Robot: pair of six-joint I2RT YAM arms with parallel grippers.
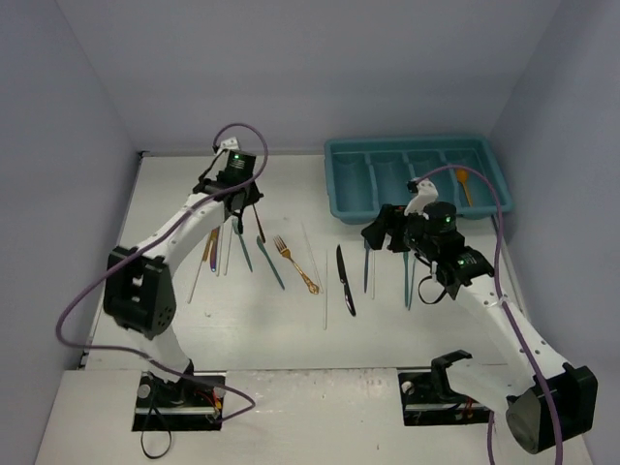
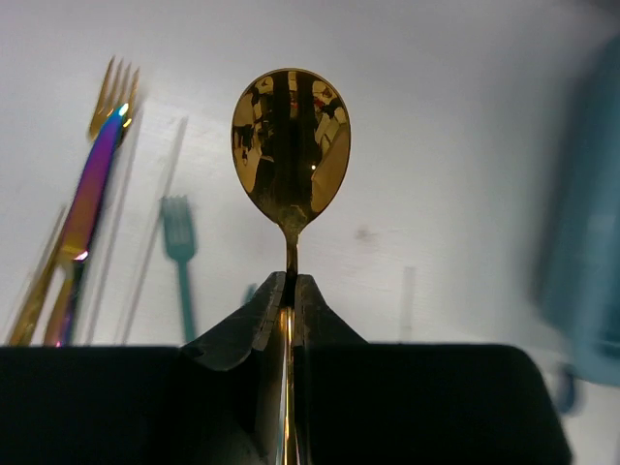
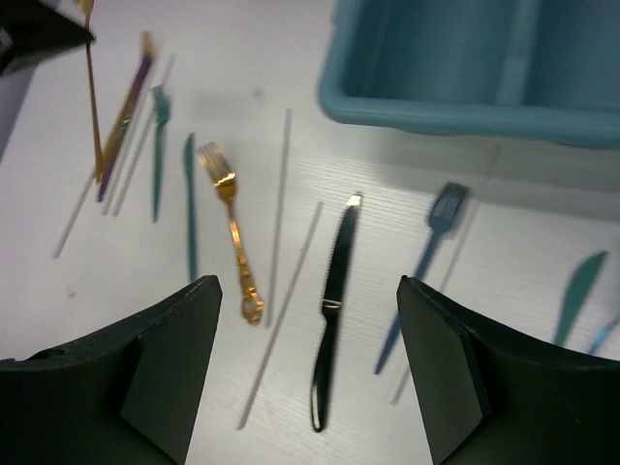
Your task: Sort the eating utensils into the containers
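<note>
Pinching the gold spoon (image 2: 291,145) by its thin handle, my left fingers (image 2: 250,327) are closed tight over the table (image 1: 291,320). It seems hard, light and slippery. My right fingers (image 3: 165,373) are wide, empty.

a white counter (image 1: 291,334) with a faint grain is closed in by 3 plain pale lavender walls: a back wall (image 1: 320,68), a left wall (image 1: 48,174) and a right wall (image 1: 572,145). a separate white board (image 1: 320,407) lies along its near edge, a seam between them.
</note>
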